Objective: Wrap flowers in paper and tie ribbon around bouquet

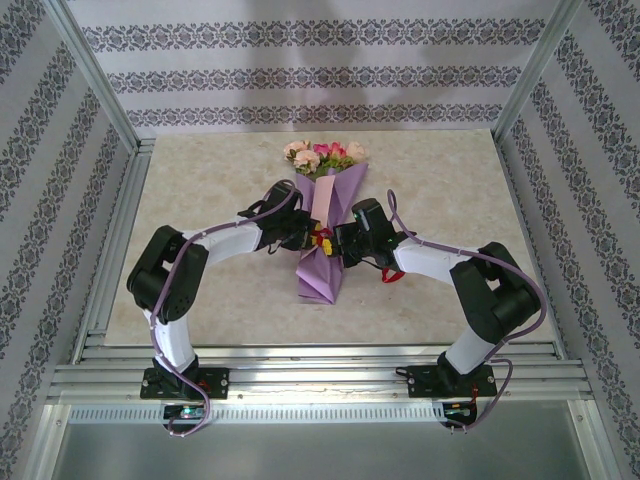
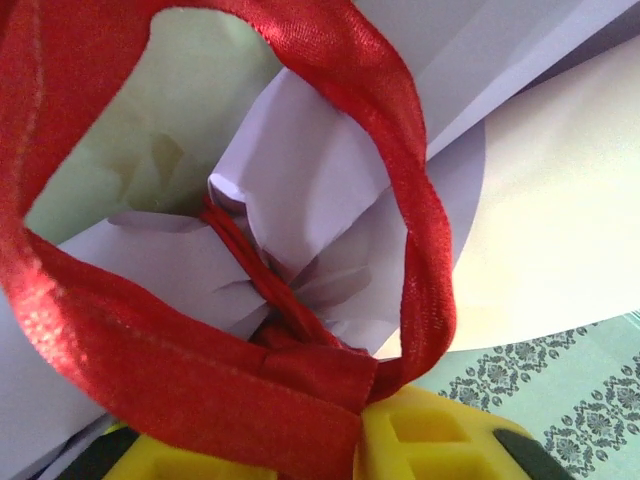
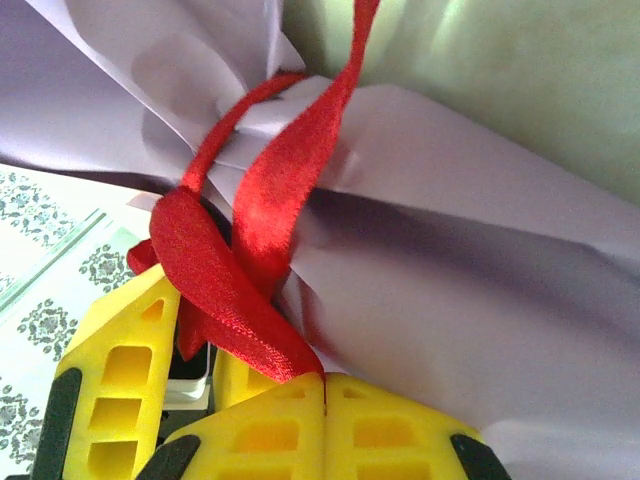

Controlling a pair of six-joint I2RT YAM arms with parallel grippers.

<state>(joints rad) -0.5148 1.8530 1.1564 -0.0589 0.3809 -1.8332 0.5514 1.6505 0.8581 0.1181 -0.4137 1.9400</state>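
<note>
The bouquet (image 1: 322, 215) lies in the middle of the table, its flowers (image 1: 322, 154) at the far end and the purple paper (image 1: 322, 275) cone pointing toward me. A red ribbon (image 1: 322, 241) is knotted round the paper's waist. My left gripper (image 1: 311, 238) is at the knot from the left. In its wrist view its yellow fingers (image 2: 440, 440) stand slightly apart, open, with a big ribbon (image 2: 200, 370) loop lying between them. My right gripper (image 3: 325, 382) is shut, pinching a ribbon (image 3: 225, 290) tail at its tips against the paper (image 3: 470, 300).
The marble tabletop (image 1: 200, 190) is bare on both sides of the bouquet. Aluminium rails (image 1: 320, 362) run along the near edge and the left side, and patterned walls close in the back. A red tail (image 1: 388, 275) hangs by the right wrist.
</note>
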